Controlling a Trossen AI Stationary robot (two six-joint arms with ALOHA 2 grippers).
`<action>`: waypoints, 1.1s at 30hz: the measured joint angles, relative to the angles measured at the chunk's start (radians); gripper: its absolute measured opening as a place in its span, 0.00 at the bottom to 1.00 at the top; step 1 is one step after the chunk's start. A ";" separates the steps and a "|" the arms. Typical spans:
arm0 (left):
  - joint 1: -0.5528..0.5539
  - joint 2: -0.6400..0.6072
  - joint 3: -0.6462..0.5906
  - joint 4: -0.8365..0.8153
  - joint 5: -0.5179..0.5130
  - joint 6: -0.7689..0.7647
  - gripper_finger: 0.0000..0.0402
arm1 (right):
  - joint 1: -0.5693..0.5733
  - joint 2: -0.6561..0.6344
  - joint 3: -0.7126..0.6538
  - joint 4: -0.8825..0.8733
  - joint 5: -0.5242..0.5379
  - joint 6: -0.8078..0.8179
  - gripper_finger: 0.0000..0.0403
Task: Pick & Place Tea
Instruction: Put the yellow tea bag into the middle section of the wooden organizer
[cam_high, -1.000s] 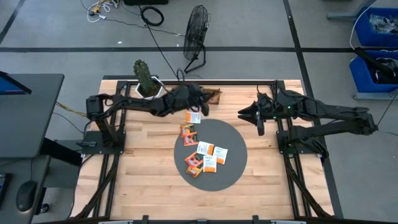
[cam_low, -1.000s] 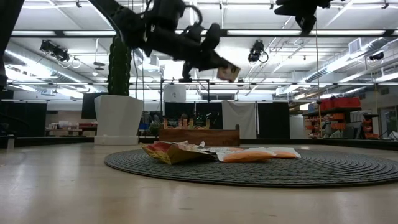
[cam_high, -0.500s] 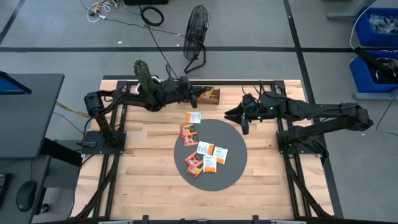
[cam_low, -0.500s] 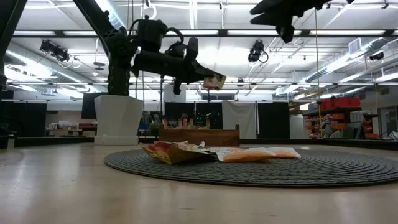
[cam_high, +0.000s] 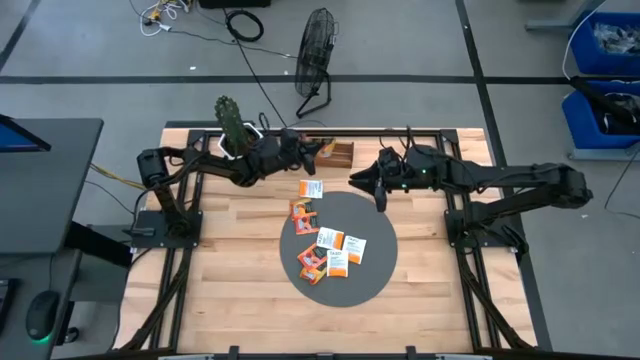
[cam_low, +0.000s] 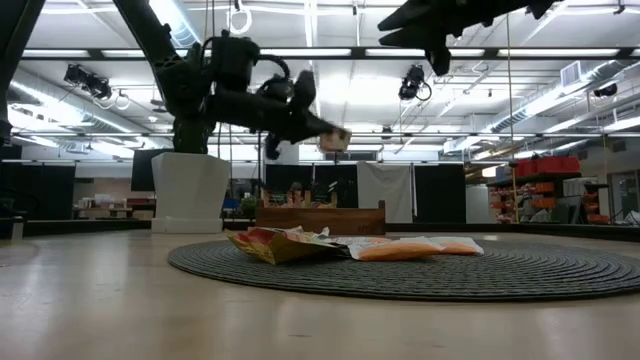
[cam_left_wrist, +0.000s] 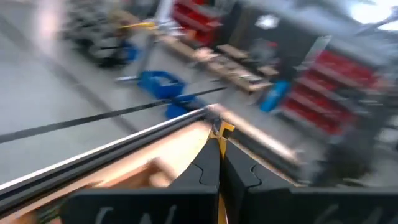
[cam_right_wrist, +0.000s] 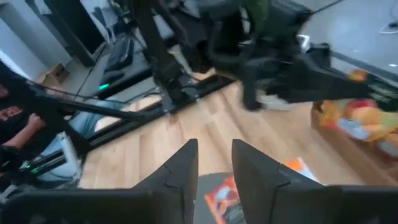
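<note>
Several small tea sachets (cam_high: 333, 252), orange, white and red, lie flat on a round grey disc (cam_high: 375, 275). One more sachet (cam_high: 311, 188) lies at the disc's far left rim. A brown wooden tray (cam_high: 342, 153) stands at the table's far edge. My left gripper (cam_high: 321, 152) hangs by the tray's left end, shut on a single sachet (cam_low: 337, 139). My right gripper (cam_high: 362, 183) hovers open and empty, high over the disc's far edge. My left gripper pinches one tea sachet between its two fingers (cam_left_wrist: 208, 168). The sachet's edge (cam_left_wrist: 222, 129) sticks out past the fingertips. The fingers lie about level, coming from the table's left. The sachet is lifted clear, above the tray (cam_low: 322, 217).
A cactus in a white pot (cam_high: 236, 128) stands at the far left of the table, behind my left arm. The tray holds more coloured packets (cam_right_wrist: 367, 121). Bare wood lies to the left, right and near side of the disc.
My left gripper has carried the sachet from over the tray toward the table's left and down, ending by the tray, and has rolled a little. My right gripper has moved toward the table's left and sunk slightly, staying open.
</note>
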 joint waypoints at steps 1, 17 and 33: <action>-0.003 0.000 0.000 0.045 0.037 -0.001 0.00 | -0.015 0.000 0.000 -0.007 0.000 -0.016 0.26; -0.032 -0.002 0.000 0.460 0.265 -0.234 0.00 | -0.219 0.015 0.000 0.112 -0.229 -0.029 0.54; -0.066 -0.002 0.037 0.468 0.275 -0.231 0.00 | -0.229 0.172 0.000 0.353 -0.371 0.060 0.54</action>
